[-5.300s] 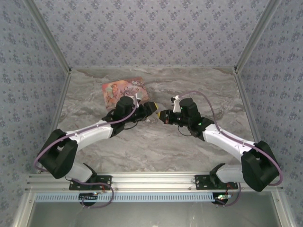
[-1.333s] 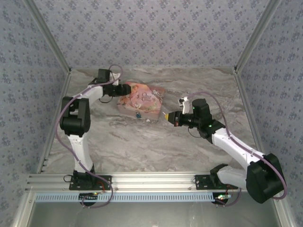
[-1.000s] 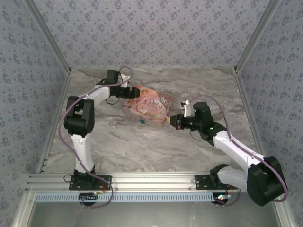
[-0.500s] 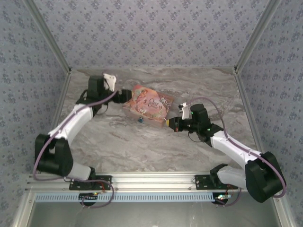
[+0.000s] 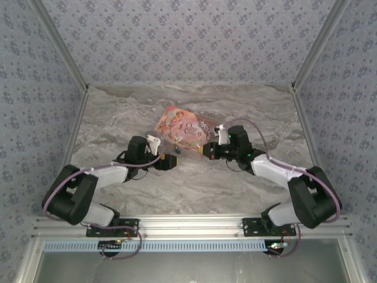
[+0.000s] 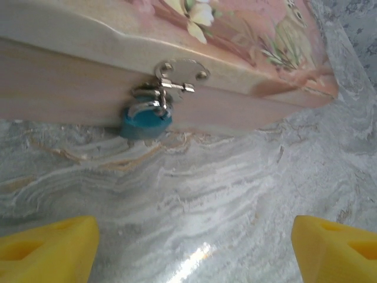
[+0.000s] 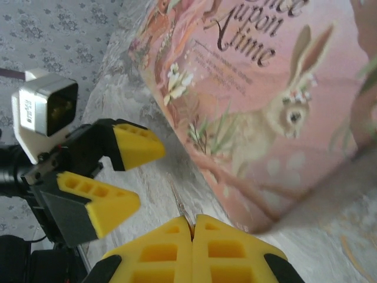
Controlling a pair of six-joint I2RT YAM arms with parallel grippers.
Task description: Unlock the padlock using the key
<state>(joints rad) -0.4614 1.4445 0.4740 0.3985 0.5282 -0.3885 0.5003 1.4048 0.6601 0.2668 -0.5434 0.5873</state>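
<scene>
The small blue padlock [image 6: 144,124] hangs from a metal hasp [image 6: 177,76] on the front wall of the pink picture tin [image 5: 185,128]. My left gripper [image 5: 172,160] lies low on the table just in front of that wall, open wide, with the padlock ahead of it and bare marble between its fingers [image 6: 50,247]. My right gripper [image 7: 193,227] is shut on the key [image 7: 179,203], whose thin metal blade sticks out past the fingertips. It sits at the tin's front right corner [image 5: 206,150], pointing toward the left gripper [image 7: 112,171].
The tin [image 7: 265,106] rests on the marble table [image 5: 194,183] between the two arms, its rabbit lid facing up. Patterned walls enclose the table on three sides. The two grippers are close together in front of the tin.
My left arm has swung from the tin's far left side round to its front and dropped low, facing the padlock. My right gripper with the key has come down a little beside the tin.
</scene>
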